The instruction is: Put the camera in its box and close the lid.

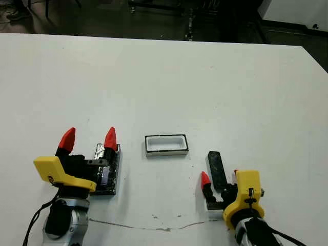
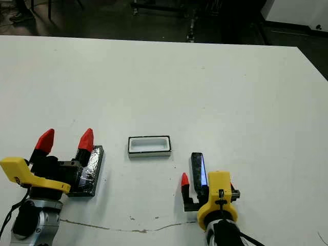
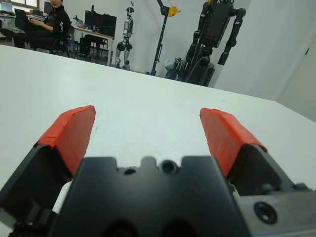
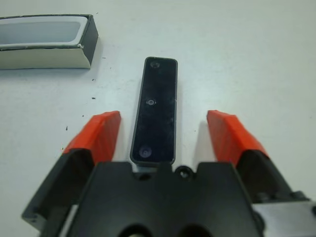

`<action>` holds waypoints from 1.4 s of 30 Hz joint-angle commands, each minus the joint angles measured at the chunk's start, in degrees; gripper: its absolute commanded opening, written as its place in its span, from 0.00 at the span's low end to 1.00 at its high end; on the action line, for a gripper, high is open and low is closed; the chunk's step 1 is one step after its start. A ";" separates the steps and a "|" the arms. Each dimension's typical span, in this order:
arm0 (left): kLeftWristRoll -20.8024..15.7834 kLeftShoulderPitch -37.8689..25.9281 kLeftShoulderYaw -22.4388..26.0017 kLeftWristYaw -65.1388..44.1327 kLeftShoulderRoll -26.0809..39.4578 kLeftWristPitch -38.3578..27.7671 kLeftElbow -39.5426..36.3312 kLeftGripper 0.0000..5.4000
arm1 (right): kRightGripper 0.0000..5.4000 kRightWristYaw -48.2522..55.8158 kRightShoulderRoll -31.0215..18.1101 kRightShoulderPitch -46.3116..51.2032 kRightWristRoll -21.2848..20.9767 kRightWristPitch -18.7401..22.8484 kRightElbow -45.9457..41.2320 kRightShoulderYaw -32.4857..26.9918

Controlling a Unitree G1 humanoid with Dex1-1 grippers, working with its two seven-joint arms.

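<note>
Table: a white table (image 1: 164,77) fills most of the head view, with a thin dark scratch line along its lower edge.
Box: the box (image 1: 166,144), a small white tray with a dark rim, sits open and empty at the centre of the frame, long side running left to right.
Camera: the camera (image 1: 216,169), a slim matte black bar, lies flat on the table in the lower right, below and to the right of the box and apart from it.
Right gripper: the right gripper (image 4: 163,136) is low at the table with its red-tipped fingers spread wide, one on each side of the camera's near end; neither tip appears to touch the bar, though contact is hard to judge.
Lid: the lid (image 1: 109,170), a glossy black slab with silvery patches, lies flat in the lower left, well to the left of the box.
Left gripper: the left gripper (image 1: 88,138) is over the lid's left side, fingers wide apart and holding nothing.
Background: in the left wrist view, a seated person (image 3: 49,27) shows in the upper left, beyond the table.
</note>
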 commanded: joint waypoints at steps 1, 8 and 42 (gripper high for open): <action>0.16 0.51 -0.03 -0.31 0.37 0.36 -0.03 1.00 | 0.74 0.02 0.27 0.15 0.47 2.61 -0.04 -0.84; 0.30 0.69 -0.10 -0.17 0.25 0.23 -0.22 1.00 | 0.54 0.62 1.04 0.43 1.87 1.48 0.36 -1.76; 1.11 1.16 -0.45 0.20 -0.33 -0.67 -0.02 1.00 | 0.31 18.38 -13.51 -18.18 19.68 -2.53 -2.03 -29.15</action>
